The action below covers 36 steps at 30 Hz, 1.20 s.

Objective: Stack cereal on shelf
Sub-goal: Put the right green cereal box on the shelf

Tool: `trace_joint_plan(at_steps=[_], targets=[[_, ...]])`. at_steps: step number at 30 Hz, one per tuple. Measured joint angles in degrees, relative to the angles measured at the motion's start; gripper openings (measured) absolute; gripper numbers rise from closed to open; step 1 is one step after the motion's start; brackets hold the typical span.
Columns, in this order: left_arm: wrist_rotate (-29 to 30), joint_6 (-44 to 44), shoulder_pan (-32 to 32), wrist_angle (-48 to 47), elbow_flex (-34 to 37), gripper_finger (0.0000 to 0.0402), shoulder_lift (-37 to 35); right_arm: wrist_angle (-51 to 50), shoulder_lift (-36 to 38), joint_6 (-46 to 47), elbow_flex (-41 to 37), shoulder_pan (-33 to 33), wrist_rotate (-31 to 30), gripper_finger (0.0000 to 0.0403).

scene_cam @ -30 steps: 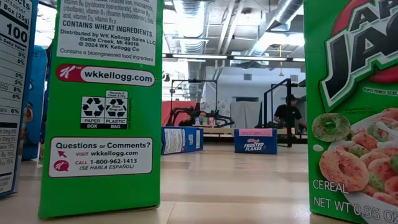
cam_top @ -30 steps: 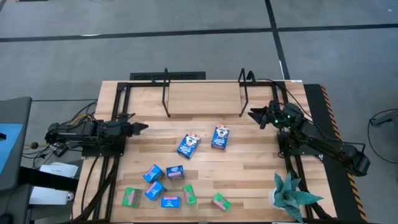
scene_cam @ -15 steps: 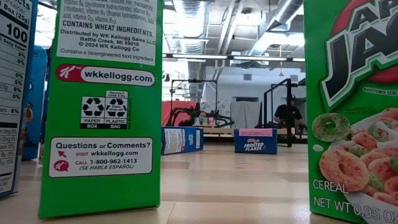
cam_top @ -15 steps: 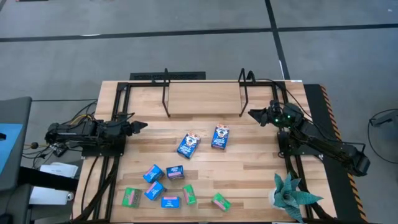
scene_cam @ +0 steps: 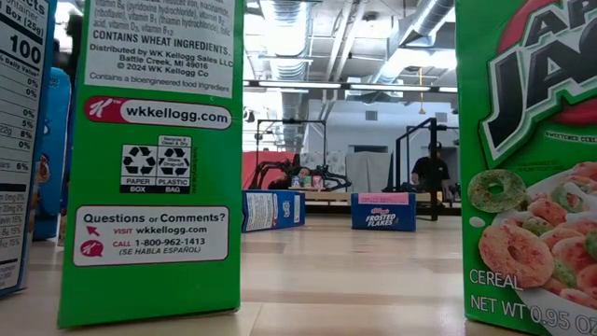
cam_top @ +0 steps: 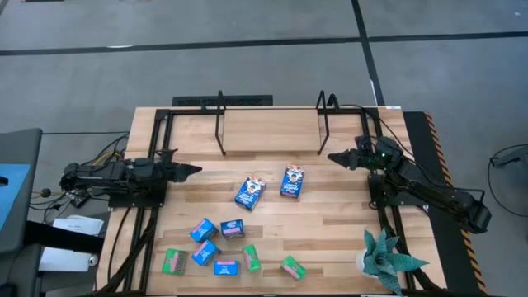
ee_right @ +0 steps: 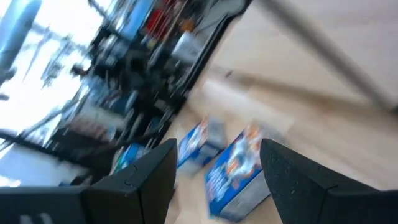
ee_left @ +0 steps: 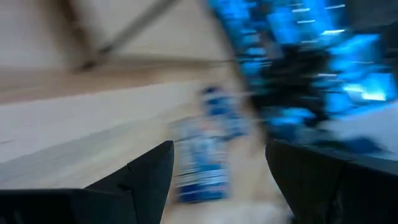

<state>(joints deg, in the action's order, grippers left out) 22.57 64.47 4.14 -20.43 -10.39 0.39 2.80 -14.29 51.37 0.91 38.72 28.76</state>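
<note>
Your cereal is all loose on the table, none of it on the shelf (cam_top: 272, 132). Take that shelf as your landmark: the light board between its black wire uprights stands at the far edge, and it carries nothing. Just in front of it lie the two dark blue boxes (cam_top: 250, 192) and (cam_top: 292, 182), side by side, picture fronts up. Farther out from the shelf, toward the near edge and a bit to the left arm's side, sits the scatter of green boxes (cam_top: 174, 261) and light blue boxes (cam_top: 203, 230), seven in all, lying at mixed angles, some touching.

Your left gripper (cam_top: 188, 170) hangs off the shelf's left front corner, above bare wood, fingers spread apart and holding nothing; its wrist view shows the dark blue boxes ahead between the two fingers (ee_left: 149, 174). Your right gripper (cam_top: 334, 156) hovers just beside the shelf's right upright, jaws likewise parted and empty, pointed in toward the table's middle.

Out past the right arm, at the near corner, stands a small potted plant (cam_top: 386, 260).
</note>
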Motion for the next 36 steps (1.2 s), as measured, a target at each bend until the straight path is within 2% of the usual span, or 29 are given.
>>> trace_joint_plan(at_steps=[3,6,8,12,15,18,22,27,31,36], targets=[[-3.9,-3.2,0.0,9.9,-0.1,0.0245,0.0,0.4,-0.8,2.2,0.0,-0.7,0.3,0.0256],[-6.6,-6.1,0.0,20.2,-0.1,0.0245,0.9,4.2,-0.8,4.2,-0.1,-2.6,5.7,0.0256],[-7.1,-7.9,0.0,25.9,-0.2,0.0245,2.0,6.3,-0.7,6.6,1.3,-4.6,6.2,0.0256],[-7.1,-11.0,0.0,35.2,-0.2,0.0245,6.1,4.8,-0.8,5.7,6.7,-9.7,3.7,0.0256],[-6.5,-12.8,0.0,39.6,-0.8,0.0245,10.4,-5.6,-3.0,0.5,13.6,-13.4,-3.3,0.0252],[-5.2,-14.6,0.0,37.8,-4.5,0.0240,15.8,-22.7,-7.3,-7.8,21.5,-17.9,-13.7,0.0231],[-5.8,-20.9,0.0,32.3,-13.3,0.0207,24.4,-29.4,-16.4,-13.9,28.7,-25.3,-24.8,0.0160],[-6.8,-29.8,0.0,15.9,-28.9,0.0118,34.6,-27.4,-26.1,-15.6,31.9,-34.8,-33.5,0.0025],[-3.3,-35.2,0.0,2.4,-40.1,0.0022,42.4,-19.3,-33.4,-10.2,29.0,-42.7,-44.0,0.0019],[-1.2,-41.4,0.0,0.6,-45.8,0.0004,49.5,-11.3,-43.3,-2.7,25.1,-49.7,-54.8,0.0007]])
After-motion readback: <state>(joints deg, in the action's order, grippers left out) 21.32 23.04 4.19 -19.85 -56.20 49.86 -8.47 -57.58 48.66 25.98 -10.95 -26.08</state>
